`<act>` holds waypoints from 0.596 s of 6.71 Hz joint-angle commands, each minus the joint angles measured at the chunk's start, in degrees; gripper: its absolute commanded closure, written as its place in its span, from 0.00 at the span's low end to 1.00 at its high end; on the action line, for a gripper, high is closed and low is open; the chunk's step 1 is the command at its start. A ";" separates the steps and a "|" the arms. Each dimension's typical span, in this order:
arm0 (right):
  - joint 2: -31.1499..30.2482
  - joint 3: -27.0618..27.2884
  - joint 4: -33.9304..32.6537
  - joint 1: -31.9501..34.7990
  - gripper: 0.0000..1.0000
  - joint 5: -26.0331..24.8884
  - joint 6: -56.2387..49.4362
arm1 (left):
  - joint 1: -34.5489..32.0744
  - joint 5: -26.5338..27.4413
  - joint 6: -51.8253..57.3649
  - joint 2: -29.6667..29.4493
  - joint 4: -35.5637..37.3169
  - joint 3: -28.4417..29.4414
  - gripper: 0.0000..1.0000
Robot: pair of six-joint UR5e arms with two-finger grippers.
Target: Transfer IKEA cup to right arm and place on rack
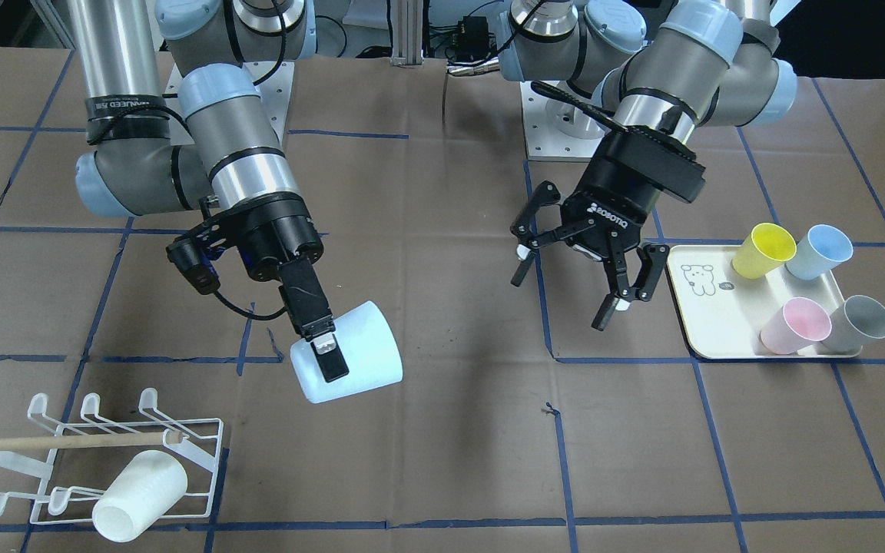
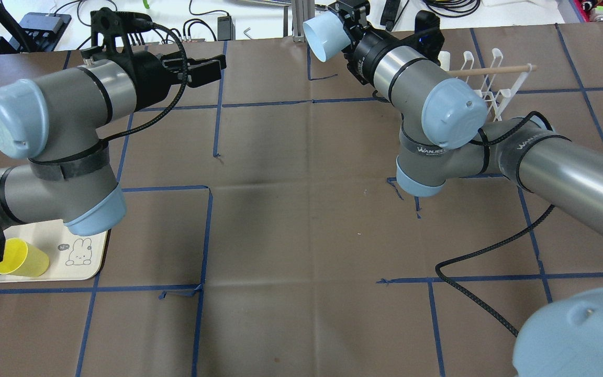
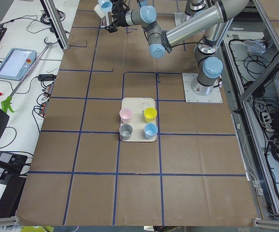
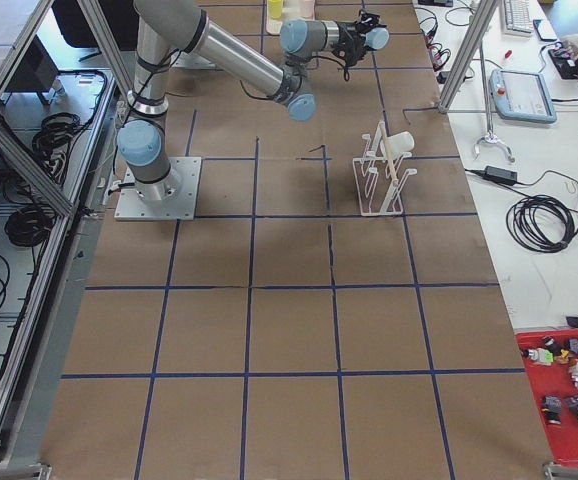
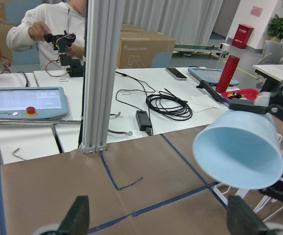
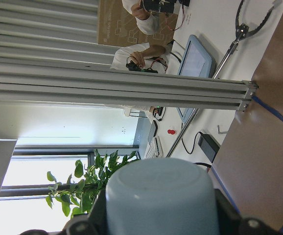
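Pale-blue cup [image 1: 369, 346] tilted, in air over table, clamped by right gripper [image 1: 333, 361]. Rack [image 1: 66, 442] farther right, on far side from robot, well apart, white cup [image 1: 139, 495] on it. Left gripper [image 1: 561, 298] spread wide, empty, beside tray [image 1: 707, 322].

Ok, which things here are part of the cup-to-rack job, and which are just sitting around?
In the job: pale blue cup held in the right gripper; left gripper, open and empty; white wire rack.
Sitting around: cream tray holding yellow cup, sky-blue cup, pink cup, grey cup; white cup resting on the rack.
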 commanded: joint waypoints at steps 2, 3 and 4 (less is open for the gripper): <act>-0.12 0.21 0.07 -5.69 0.91 -1.04 -25.96 | 0.44 16.30 0.35 -1.12 -34.02 15.90 0.01; -0.03 -0.05 0.33 -8.84 0.91 -1.13 -33.97 | 0.35 19.32 -0.08 -1.65 -46.68 21.02 0.01; 0.06 -0.14 0.25 -12.09 0.90 -0.87 -43.36 | 0.17 21.27 -0.43 -2.53 -57.85 25.16 0.01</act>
